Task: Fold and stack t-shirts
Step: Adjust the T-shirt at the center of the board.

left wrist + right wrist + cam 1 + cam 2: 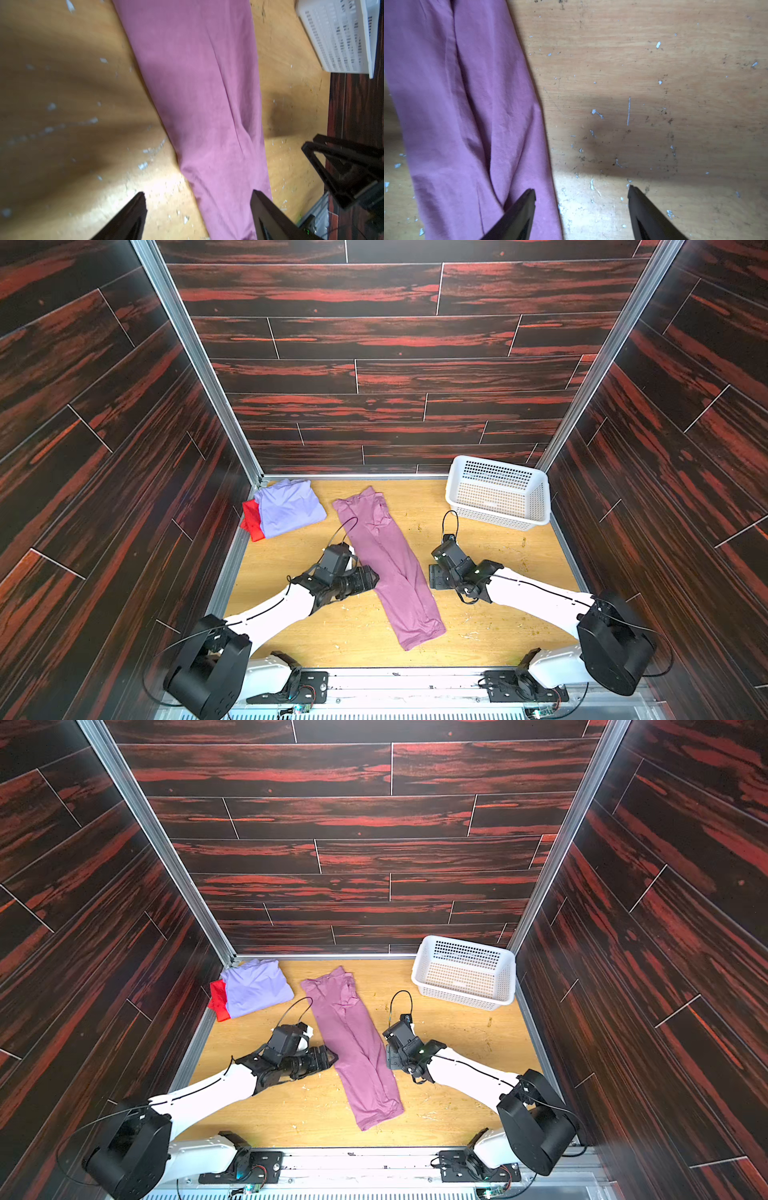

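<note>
A pink-mauve t-shirt (386,564) (353,1044), folded into a long narrow strip, lies slantwise across the middle of the wooden table (478,614). At the back left a folded lavender t-shirt (289,508) (257,986) rests on a red t-shirt (251,520) (218,998). My left gripper (370,577) (198,194) hovers open at the strip's left long edge, one finger over cloth (207,104) and one over bare wood. My right gripper (436,576) (581,190) is open at the right long edge of the shirt (467,104), likewise straddling it. Neither holds anything.
A white perforated basket (498,493) (465,973) stands tilted at the back right corner, with nothing visible inside. Dark wood-patterned walls close in the table on three sides. The tabletop is scratched and flecked with white chips.
</note>
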